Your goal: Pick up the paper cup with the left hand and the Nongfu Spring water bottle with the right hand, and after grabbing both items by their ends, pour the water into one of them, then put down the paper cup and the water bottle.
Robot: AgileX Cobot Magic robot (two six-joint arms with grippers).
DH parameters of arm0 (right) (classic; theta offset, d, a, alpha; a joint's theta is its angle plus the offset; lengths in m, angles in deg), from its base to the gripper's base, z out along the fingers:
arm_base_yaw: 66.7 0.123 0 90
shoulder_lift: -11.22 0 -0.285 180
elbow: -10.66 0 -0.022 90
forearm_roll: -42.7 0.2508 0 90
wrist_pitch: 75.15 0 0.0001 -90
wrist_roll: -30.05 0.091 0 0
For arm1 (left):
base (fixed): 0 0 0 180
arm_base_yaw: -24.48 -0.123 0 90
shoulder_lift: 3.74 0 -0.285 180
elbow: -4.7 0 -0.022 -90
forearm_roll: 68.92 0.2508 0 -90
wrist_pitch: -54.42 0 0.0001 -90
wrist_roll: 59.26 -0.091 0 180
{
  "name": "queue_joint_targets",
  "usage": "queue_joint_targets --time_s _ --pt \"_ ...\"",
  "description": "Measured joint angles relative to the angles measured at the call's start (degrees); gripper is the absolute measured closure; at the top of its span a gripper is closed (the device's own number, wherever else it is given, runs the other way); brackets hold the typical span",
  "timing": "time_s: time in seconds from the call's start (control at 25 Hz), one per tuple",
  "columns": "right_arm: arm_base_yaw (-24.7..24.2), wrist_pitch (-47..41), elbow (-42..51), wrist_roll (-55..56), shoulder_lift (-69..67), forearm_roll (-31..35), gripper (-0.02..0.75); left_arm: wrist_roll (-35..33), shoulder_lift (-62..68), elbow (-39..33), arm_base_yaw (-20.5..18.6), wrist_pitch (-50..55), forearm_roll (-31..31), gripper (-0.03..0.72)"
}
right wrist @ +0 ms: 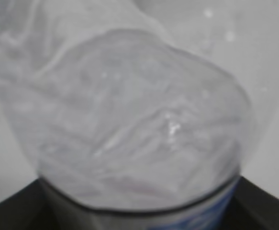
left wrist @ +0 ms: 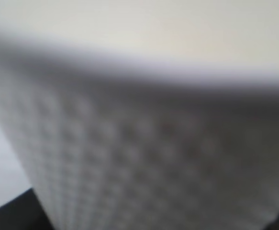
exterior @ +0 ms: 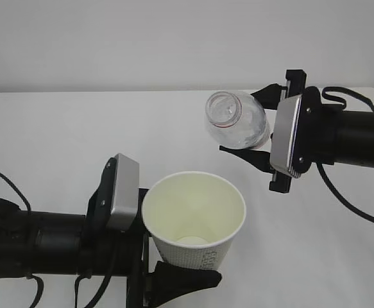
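Clear ribbed plastic bottle (exterior: 237,120), clamped in right end effector (exterior: 254,125), tilted, up-right of white paper cup (exterior: 194,218) clamped in left end effector (exterior: 174,273).

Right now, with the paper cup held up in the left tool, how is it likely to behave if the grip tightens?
The paper cup looks thin-walled and open-topped, so it would probably dent or go oval under a harder squeeze. It seems nearly empty, so likely light and easy to tip. Its ribbed side, seen in the left wrist view, should help the left tool keep it from slipping.
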Motion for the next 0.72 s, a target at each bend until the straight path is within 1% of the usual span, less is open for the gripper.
queue_joint_targets --time_s 0.2,0.36,0.52,0.72 --pt "0.0 0.0 0.0 -2.49 0.0 0.62 0.215 0.0 0.0 0.0 0.18 0.0 -0.95 0.174" --pt "0.0 1.82 0.0 -3.21 0.0 1.94 0.215 0.0 0.0 0.0 0.18 0.0 -1.58 0.175" --pt "0.0 2.3 0.0 -6.09 0.0 2.78 0.215 0.0 0.0 0.08 0.18 0.0 -3.37 0.175" --pt "0.0 2.38 0.0 -7.89 0.0 5.09 0.215 0.0 -0.22 0.08 0.18 0.0 -3.74 0.175"
